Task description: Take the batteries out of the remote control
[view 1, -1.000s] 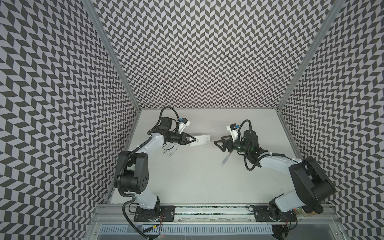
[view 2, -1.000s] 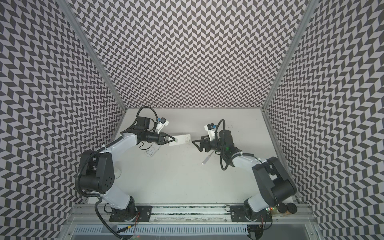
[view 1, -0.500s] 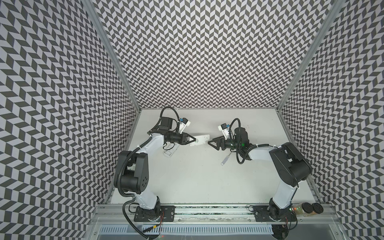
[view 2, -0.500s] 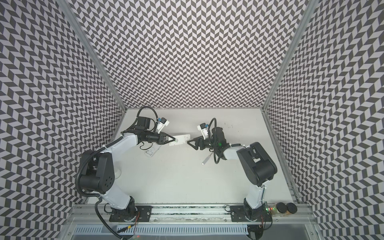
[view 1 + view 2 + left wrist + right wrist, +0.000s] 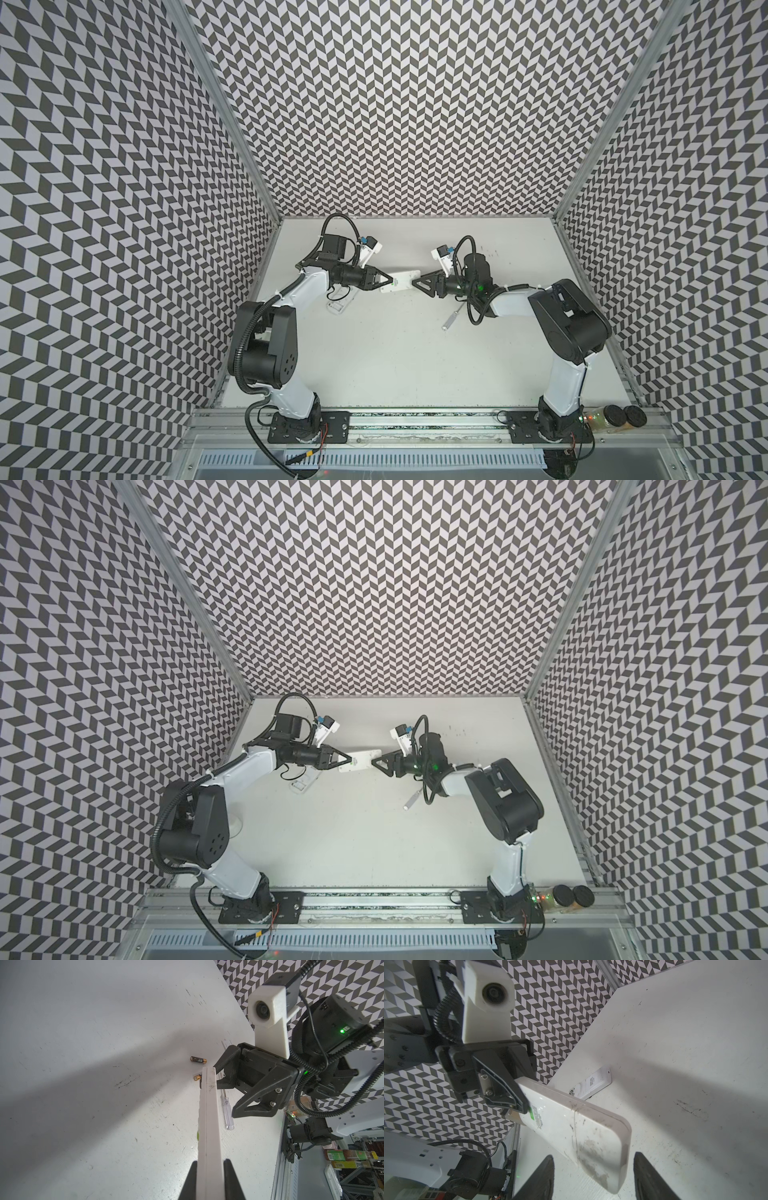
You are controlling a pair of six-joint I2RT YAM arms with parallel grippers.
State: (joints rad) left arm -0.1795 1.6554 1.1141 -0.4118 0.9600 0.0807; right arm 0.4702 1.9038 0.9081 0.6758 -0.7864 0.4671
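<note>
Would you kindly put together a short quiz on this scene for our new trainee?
1. True or false: the left pincer is shut on the flat white plastic remote control.
2. How many black, gold-ended cylindrical batteries lie on the pale table in the left wrist view? A) one B) two C) four
3. Short answer: which pincer stands open around the remote control's free end?
Key: 1 true; 2 B; 3 the right pincer.
</note>
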